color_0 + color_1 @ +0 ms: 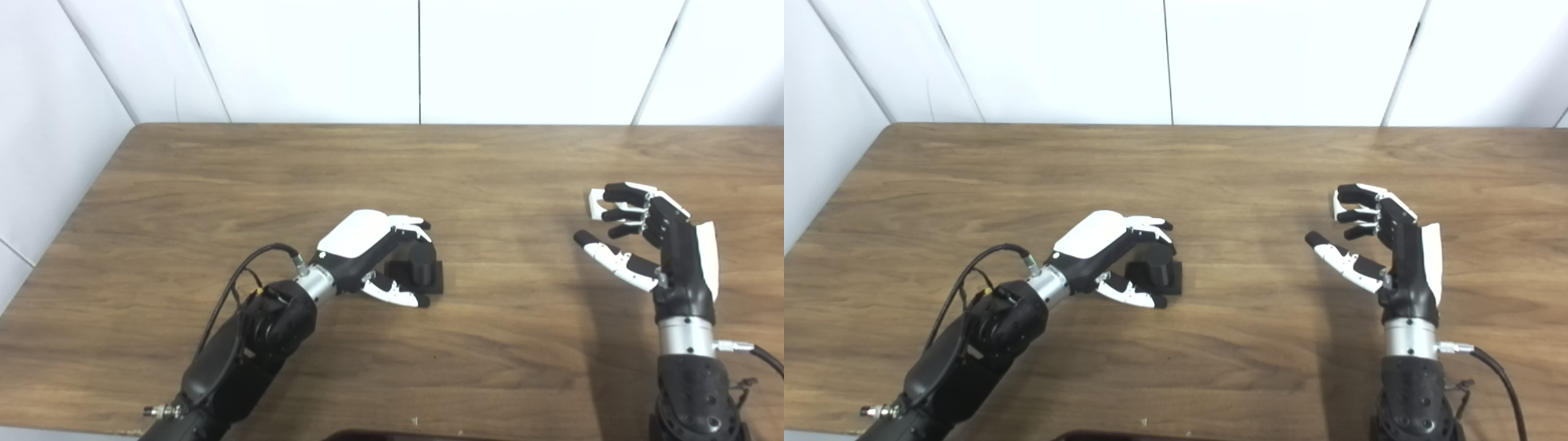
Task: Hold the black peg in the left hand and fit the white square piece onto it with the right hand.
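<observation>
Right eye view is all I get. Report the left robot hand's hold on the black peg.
Observer: Left eye view shows the left robot hand cupped around the black peg, with the peg's square base flat on the table. I cannot tell if the grip is firm.
Operator: Now report the white piece.
Observer: Left eye view shows more of the white square piece, just beyond the right robot hand's fingertips. Its thumb is spread wide.
</observation>
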Available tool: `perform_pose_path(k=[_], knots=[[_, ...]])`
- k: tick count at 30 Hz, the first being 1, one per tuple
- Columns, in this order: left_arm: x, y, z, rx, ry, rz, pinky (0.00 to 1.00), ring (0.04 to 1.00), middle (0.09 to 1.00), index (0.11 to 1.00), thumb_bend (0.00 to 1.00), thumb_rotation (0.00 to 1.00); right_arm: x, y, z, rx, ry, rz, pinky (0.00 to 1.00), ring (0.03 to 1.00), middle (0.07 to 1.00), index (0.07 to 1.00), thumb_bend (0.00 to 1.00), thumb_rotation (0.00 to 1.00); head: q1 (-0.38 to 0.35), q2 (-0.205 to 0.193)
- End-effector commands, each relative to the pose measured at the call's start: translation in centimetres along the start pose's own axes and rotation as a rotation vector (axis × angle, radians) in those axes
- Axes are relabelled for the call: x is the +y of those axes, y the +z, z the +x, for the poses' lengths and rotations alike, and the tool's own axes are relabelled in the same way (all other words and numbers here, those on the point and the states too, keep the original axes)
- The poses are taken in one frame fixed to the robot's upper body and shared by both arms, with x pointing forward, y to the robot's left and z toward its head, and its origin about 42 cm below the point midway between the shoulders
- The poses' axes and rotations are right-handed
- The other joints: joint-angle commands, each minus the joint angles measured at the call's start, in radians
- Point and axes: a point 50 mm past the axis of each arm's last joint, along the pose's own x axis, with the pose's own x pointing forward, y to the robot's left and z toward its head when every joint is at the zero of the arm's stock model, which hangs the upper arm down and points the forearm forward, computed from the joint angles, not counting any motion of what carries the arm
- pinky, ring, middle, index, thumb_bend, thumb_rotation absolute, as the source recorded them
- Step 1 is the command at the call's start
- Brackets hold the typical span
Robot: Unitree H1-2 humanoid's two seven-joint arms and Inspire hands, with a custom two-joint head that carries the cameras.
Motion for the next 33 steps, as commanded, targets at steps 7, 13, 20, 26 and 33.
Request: perform_pose_path(k=[7,13,20,26,33], knots=[[-0.7,-4.0,-2.0,0.214,-0.118,0.155,0.84,0.870,0.864,0.610,0.83,0.26,-0.2,1.6,1.2,-0.088,-0.025,0.022,0.48,0.596,0.674,0.659,0.58,0.08,0.001,0.004],[-0.8,-4.1,-2.0,0.207,-0.118,0.154,0.84,0.857,0.852,0.576,0.82,0.25,-0.3,1.7,1.1,-0.090,-0.026,0.021,0.47,0.591,0.673,0.658,0.57,0.08,0.000,0.005],[-1.1,-4.3,-2.1,0.202,-0.125,0.156,0.83,0.857,0.853,0.567,0.82,0.26,-0.4,1.9,1.1,-0.089,-0.025,0.007,0.47,0.587,0.674,0.661,0.56,0.06,0.000,0.005],[-1.3,-4.2,-2.1,0.205,-0.130,0.140,0.84,0.857,0.851,0.569,0.82,0.27,-0.9,2.0,1.4,-0.099,-0.037,-0.005,0.48,0.588,0.676,0.660,0.56,0.03,-0.013,0.012],[-1.4,-3.7,-1.9,0.205,-0.146,0.138,0.85,0.861,0.854,0.580,0.81,0.26,-3.6,2.2,3.2,-0.115,-0.062,-0.142,0.47,0.587,0.674,0.660,0.58,0.08,-0.018,0.014]])
